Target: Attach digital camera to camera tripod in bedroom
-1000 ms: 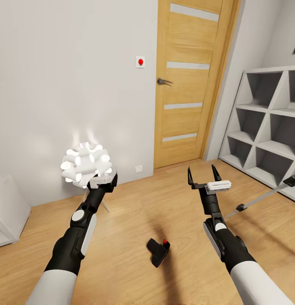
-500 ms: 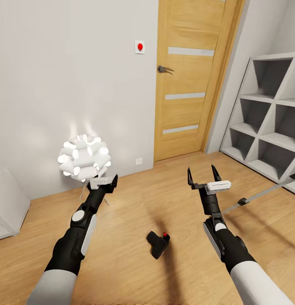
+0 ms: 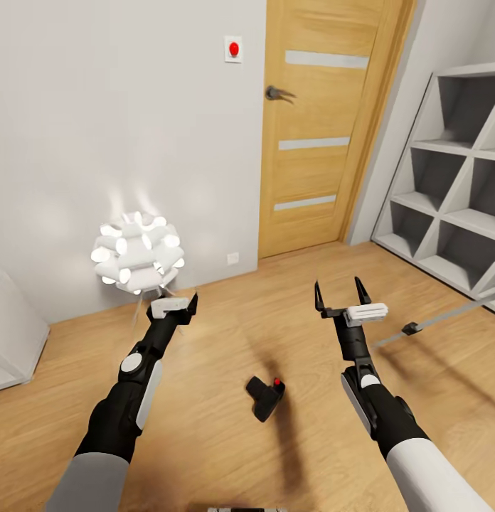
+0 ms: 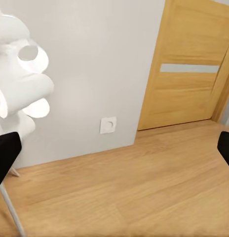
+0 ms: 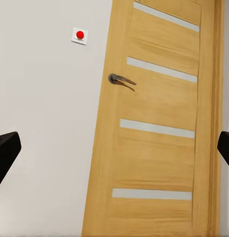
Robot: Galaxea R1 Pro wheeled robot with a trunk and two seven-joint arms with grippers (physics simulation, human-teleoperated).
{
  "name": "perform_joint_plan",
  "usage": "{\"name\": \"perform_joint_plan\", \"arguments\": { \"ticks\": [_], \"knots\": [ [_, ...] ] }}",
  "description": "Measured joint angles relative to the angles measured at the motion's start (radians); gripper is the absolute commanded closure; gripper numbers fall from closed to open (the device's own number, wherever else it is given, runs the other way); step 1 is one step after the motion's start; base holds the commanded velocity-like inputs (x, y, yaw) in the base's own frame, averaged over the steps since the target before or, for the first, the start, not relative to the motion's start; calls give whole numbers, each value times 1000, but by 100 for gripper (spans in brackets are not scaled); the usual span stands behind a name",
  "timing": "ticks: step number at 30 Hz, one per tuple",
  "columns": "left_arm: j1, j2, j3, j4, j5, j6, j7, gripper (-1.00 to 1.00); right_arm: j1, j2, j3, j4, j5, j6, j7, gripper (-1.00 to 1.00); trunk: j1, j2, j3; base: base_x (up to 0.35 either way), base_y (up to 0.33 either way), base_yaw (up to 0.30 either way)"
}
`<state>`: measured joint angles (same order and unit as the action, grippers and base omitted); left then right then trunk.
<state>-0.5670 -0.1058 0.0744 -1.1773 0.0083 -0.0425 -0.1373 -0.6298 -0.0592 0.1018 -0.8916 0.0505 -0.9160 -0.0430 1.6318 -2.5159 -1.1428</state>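
Since the earlier frames the whole head view has shifted: the door and wall switch sit higher in the picture and the grey shelving has slid toward the right edge, which is the camera moving, while both arms hold the same pose before it

The digital camera [image 3: 265,397] lies on the light wooden floor [image 3: 226,341] of the bedroom, between the two forearms and nearer the robot than either tool, its small red button facing up. Nothing touches it. The camera tripod [image 3: 446,315] shows partly at the right of the head view: a silver-white leg with a black joint runs low and slanted over the floor, toward the foot of the grey cube shelving [image 3: 454,213], well apart from the camera

The left tool [image 3: 178,304] is held out above the floor just in front of a glowing white lamp [image 3: 137,252] made of clustered tubes; in the left wrist view its black fingertips [image 4: 6,155] stand wide apart at the two edges, released and empty. The right tool [image 3: 341,291] points up and forward toward the oak door [image 3: 326,128], its two black prongs spread, released and empty as well; the right wrist view shows the door handle [image 5: 119,79] and a white wall switch with a red dot [image 5: 79,35]
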Motion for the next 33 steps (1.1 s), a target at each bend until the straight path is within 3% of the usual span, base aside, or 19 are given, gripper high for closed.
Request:
{"name": "perform_joint_plan", "arguments": {
  "ticks": [9,23,33],
  "knots": [
    [0,-2,-6,-5,-1,-31,-1,-100,0,0,1,0,3,1,0,-100,4,-2,-35,0,0,0],
    [-1,-16,-82,2,0,-303,-3,-100,0,0,2,1,4,1,0,-100,10,-5,-89,0,0,0],
    [-1,-8,-86,57,0,-383,-3,-100,0,0,3,1,4,1,0,-100,15,-8,-128,0,0,0]
  ]
}}
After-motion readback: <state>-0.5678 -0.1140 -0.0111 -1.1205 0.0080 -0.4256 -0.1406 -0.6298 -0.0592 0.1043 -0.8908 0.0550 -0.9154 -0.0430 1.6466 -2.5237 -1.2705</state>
